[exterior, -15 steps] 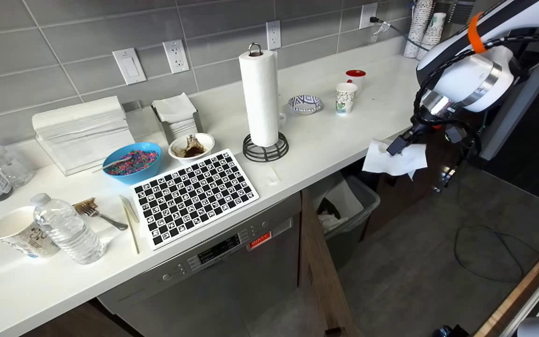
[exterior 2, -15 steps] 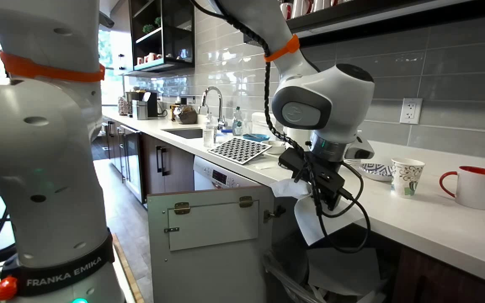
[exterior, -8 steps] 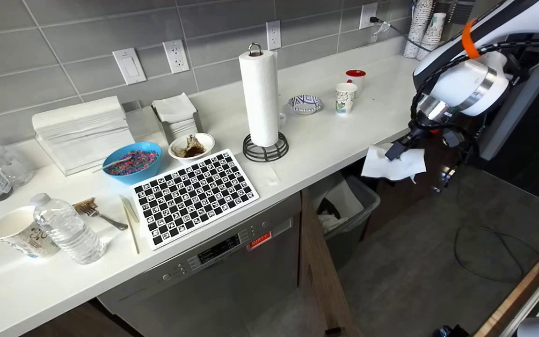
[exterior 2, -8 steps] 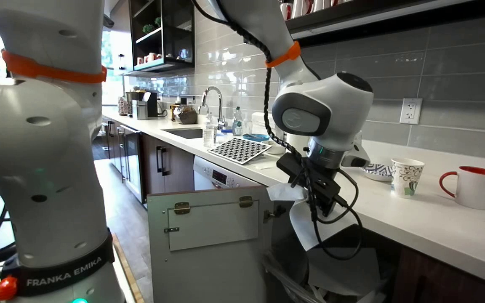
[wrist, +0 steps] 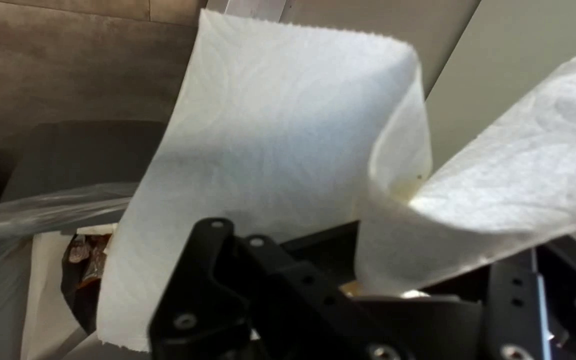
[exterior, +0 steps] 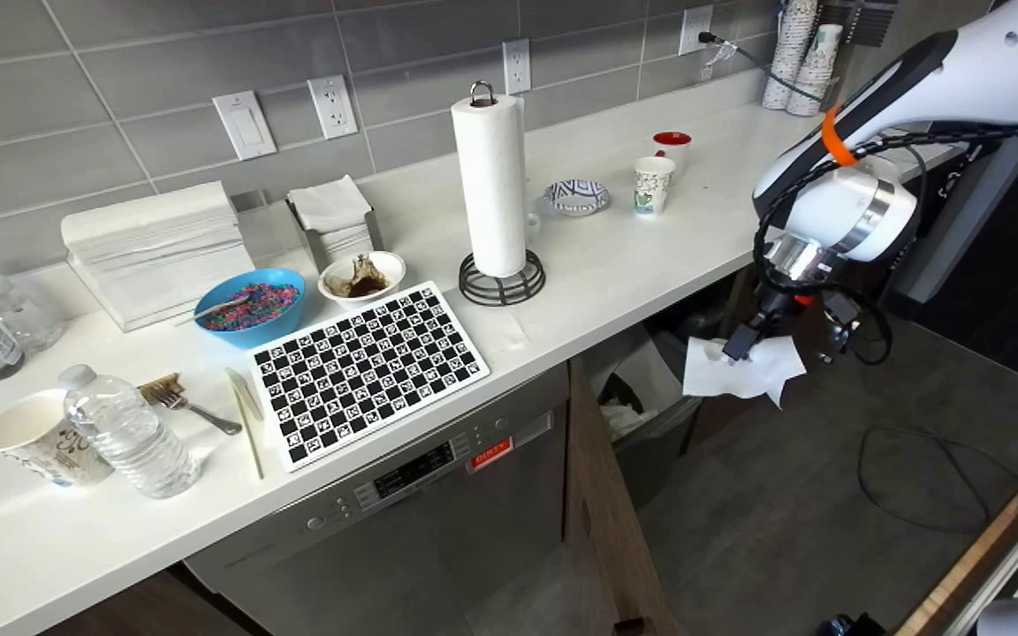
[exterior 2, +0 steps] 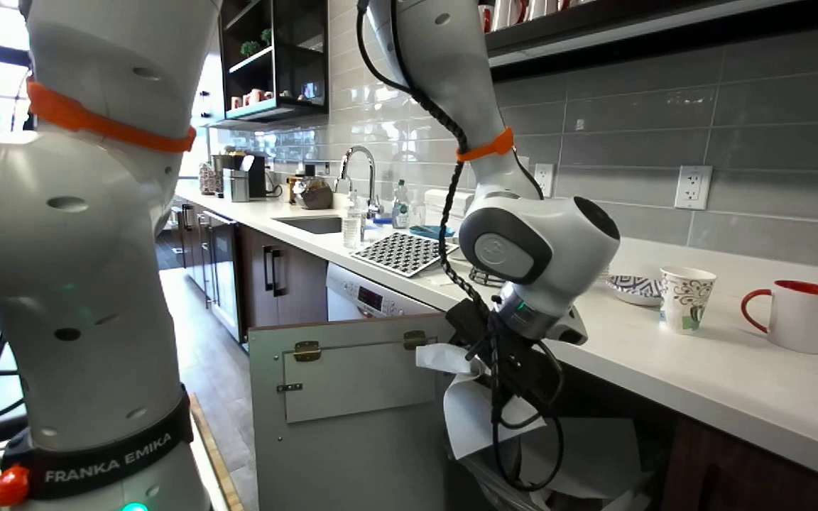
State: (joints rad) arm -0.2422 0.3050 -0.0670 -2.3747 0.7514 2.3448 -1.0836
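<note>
Wrist view showed a white sheet of paper towel [wrist: 268, 130] filling the upper middle, one flap curling out toward three o'clock. The gripper [exterior: 743, 343] held the sheet in a pinch, its black fingers [wrist: 313, 300] drawn in around a gathered fold; the paper covered the tips, so how narrow the gap was could not be told. Past the sheet, a clear plastic liner [wrist: 58, 204] ran at nine o'clock and a dark brown scrap [wrist: 88, 270] lay at eight. In both exterior views the sheet hung out past the front edge of the countertop [exterior: 597, 265]. Reckoned from the gripper in an exterior view, a grey trash bin [exterior: 655, 435] stood near at eight o'clock, the sheet's corner overlapping it from that angle; whether they touched could not be told. A brown cabinet door [exterior: 606, 503] stood swung out at seven. At ten o'clock a paper towel roll [exterior: 491, 185] rose upright on a black wire holder [exterior: 500, 291]. Toward eleven, a patterned paper cup [exterior: 653, 187] stood near a red-lined mug [exterior: 675, 146], and a ChArUco board [exterior: 368, 371] lay at nine.
</note>
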